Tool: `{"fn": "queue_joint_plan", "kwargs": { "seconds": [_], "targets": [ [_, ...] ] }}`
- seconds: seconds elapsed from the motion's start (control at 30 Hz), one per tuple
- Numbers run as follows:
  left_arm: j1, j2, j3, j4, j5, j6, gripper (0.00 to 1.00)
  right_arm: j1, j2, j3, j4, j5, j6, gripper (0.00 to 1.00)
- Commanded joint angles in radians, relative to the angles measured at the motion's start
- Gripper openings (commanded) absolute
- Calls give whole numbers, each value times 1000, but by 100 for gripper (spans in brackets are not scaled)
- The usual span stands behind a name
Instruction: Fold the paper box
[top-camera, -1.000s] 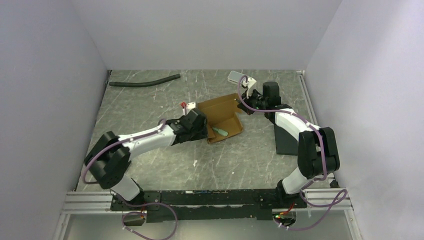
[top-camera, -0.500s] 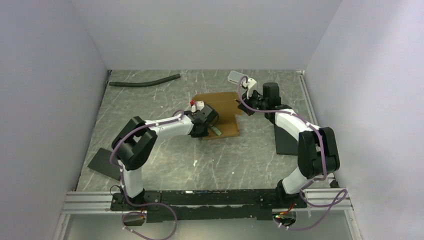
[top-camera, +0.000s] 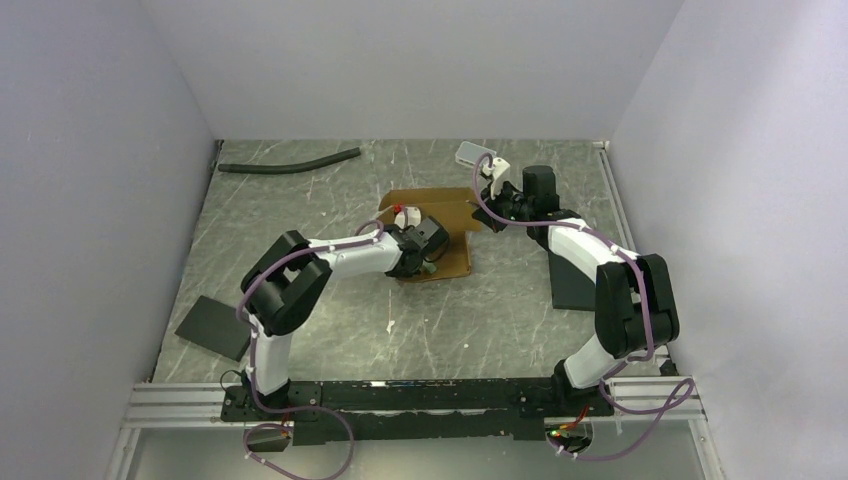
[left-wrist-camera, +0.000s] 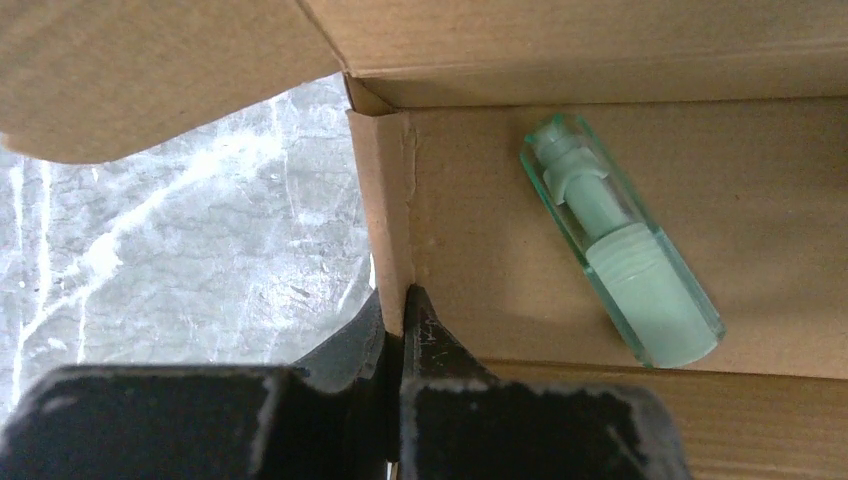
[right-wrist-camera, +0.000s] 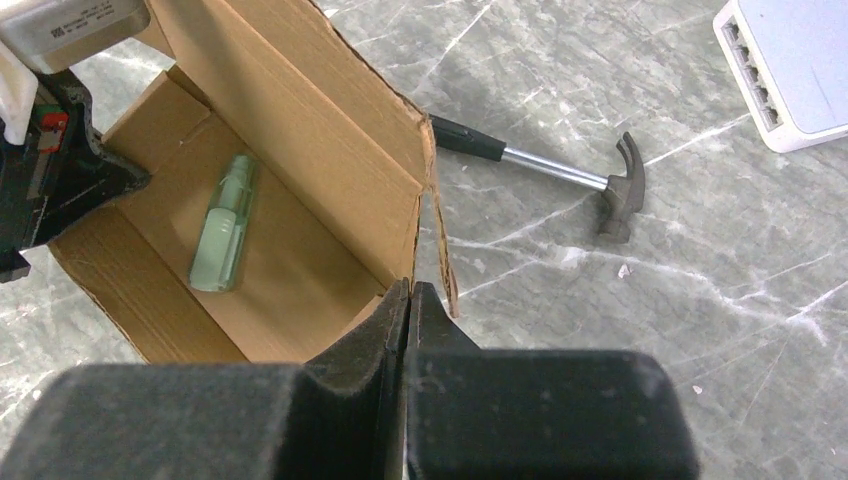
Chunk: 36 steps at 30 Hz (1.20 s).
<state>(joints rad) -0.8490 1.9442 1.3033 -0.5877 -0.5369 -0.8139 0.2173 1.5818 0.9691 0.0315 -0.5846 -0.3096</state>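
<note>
The paper box sits a little beyond the middle of the table, partly erected. Its floor lies flat on the surface, its walls stand up, and a far flap leans over the top. From my left wrist feed I look straight into it. A pale green translucent bottle lies on its side on the cardboard floor, at an angle and apart from the walls. The right wrist feed shows the same bottle low inside the box.

My left gripper has come in from the near left, and its fingers are pinched on the upright edge of the box's left wall, with the cardboard strip running between them. From above, that gripper covers the near-left part of the box.

My right gripper has its fingers pressed together at the box's right corner. The wall edge seems to be nipped between them, though the fingers hide the contact itself. Overhead, it meets the box's right edge.

A small hammer lies on the table just past that right wall. A white-grey network switch sits farther off. A black hose lies along the far left. One black slab lies on the right under my right arm, and another is near left.
</note>
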Motion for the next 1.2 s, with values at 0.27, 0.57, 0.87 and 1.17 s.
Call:
{"fn": "queue_joint_plan", "kwargs": {
  "seconds": [0.27,0.57,0.87,1.17],
  "targets": [
    [-18,-111,24,-22,-58,53,50,5,-33,-1,48,-16,-3,0],
    [-18,-363,-125,127,53,179,70,5,-35,-3,45,-17,-11,0],
    [176,-606,-447,487,419,351,74,7,-32,-3,43,-22,-16,0],
    [194,-395,-368,577,453,318,74,6,-34,-3,43,-21,-14,0]
  ]
}}
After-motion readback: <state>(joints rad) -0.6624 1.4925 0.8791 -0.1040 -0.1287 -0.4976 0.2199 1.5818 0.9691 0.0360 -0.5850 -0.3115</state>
